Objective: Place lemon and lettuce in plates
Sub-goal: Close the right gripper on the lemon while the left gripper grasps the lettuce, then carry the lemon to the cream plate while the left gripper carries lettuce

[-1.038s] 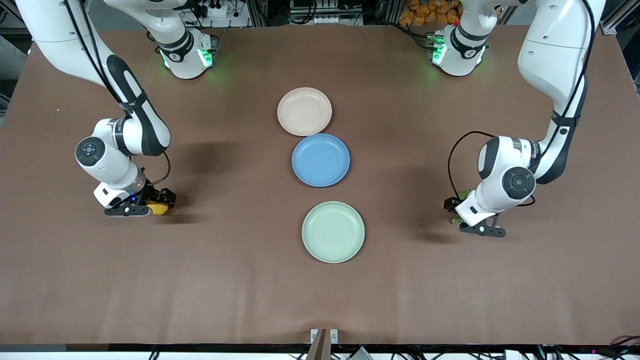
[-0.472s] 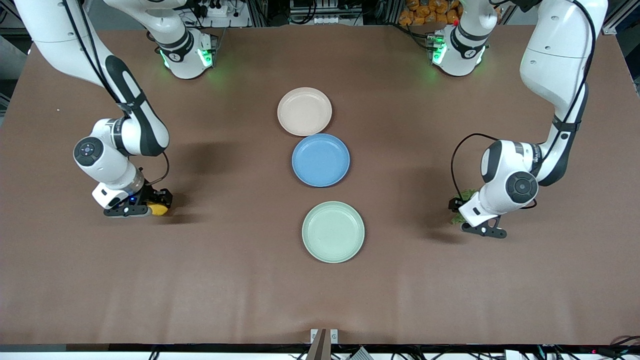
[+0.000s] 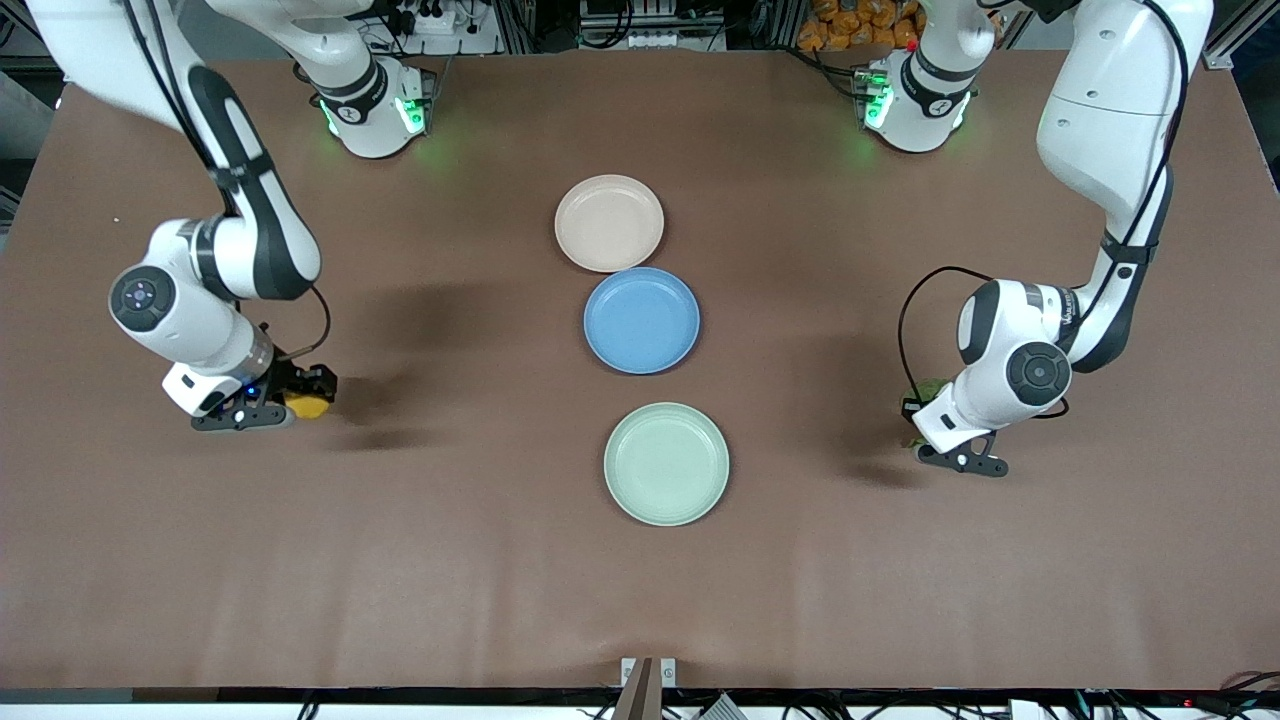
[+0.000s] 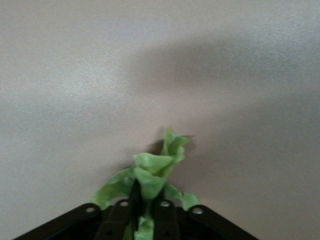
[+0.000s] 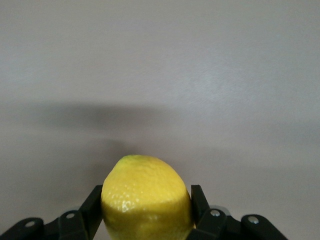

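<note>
Your right claw [image 3: 297, 397] is pinching the lemon [image 3: 308, 404] well above the tabletop [image 3: 400, 560] at the right arm's end; your left claw [image 3: 925, 425] is pressed onto the crumpled lettuce [image 4: 150, 176], low over the left arm's end. Only the lemon's pickup looks done; both placements are left, since the beige plate [image 3: 609, 222] and the mint plate [image 3: 666, 463] sit empty. Between each claw and the plates you have open brown tabletop with nothing in the path. The blue plate [image 3: 641, 320] sits between the two targets, touching the beige rim, so I'd carry clear of it
</note>
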Tool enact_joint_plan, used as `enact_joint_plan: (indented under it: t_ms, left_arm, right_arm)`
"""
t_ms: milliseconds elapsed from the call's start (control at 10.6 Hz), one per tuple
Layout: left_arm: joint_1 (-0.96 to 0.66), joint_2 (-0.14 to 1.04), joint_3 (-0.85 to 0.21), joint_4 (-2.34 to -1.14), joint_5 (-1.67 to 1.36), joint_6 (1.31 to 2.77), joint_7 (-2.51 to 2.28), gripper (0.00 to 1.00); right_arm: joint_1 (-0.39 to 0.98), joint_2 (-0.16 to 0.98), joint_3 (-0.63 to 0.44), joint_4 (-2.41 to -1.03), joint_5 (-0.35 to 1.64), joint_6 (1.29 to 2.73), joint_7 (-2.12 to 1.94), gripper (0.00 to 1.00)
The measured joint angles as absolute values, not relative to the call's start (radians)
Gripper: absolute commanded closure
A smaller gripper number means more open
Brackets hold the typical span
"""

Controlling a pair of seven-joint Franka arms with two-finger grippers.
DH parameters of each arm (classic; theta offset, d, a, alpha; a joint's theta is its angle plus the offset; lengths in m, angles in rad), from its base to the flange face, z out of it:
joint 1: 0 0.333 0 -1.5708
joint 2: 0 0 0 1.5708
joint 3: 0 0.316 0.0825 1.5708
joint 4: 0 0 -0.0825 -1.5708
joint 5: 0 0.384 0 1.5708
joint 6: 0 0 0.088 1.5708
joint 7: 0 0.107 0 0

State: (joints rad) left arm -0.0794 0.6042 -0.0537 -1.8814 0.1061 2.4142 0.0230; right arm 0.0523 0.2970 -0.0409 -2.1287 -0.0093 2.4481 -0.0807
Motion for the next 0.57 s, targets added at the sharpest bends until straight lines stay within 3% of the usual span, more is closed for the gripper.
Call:
enact_joint_plan:
  t_ms: [283, 566]
  left_arm:
    - [-0.079, 0.604, -0.053, -1.876, 0.106, 2.425, 0.023, 1.0]
    - [-0.081, 0.569, -0.082, -1.847, 0.106, 2.437, -0.048, 1.0]
  right_arm:
    - [0.141, 0.208, -0.036, -2.13, -0.009, 2.312, -0.079, 1.0]
    - [0.283, 0.175, -0.03, -2.132, -0.008, 2.268, -0.074, 1.0]
